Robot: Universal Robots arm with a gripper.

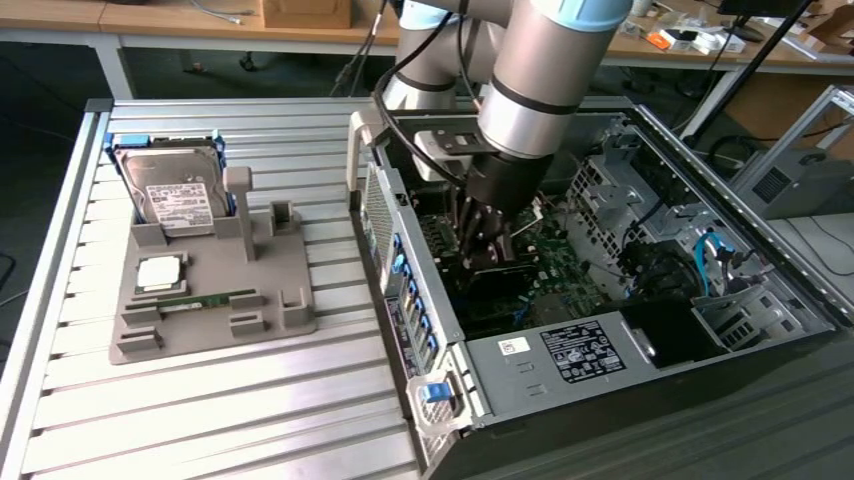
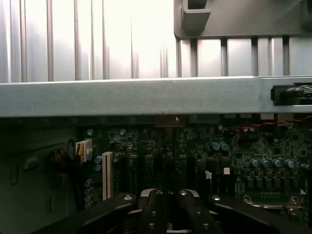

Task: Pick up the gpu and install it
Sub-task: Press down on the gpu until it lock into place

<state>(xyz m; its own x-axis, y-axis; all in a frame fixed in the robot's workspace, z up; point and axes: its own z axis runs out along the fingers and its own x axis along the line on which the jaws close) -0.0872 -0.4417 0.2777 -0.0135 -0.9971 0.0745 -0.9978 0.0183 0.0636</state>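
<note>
Your claw [image 1: 483, 232] is down inside the open computer case [image 1: 747, 215], fingers closed together above the motherboard [image 2: 195, 156]. The gpu [image 1: 497, 262] stands on edge directly beneath the claw, at the slots; whether it's gripped, you can't tell. At 9 o'clock on the tabletop [image 1: 200, 400], the gray tray [image 1: 287, 315] carries 1 hard drive [image 1: 174, 195].

Gripper [image 1: 487, 240] tips: visible low inside the open computer case [image 1: 747, 215].
Gpu: cannot tell whether the dark slab below the fingers is the card.
Arm [image 1: 541, 70]: cut off by the exterior view's top edge.
Hard drive [image 1: 174, 195] label: too small to read.
Case sticker [image 1: 578, 350]: text illegible.
</note>
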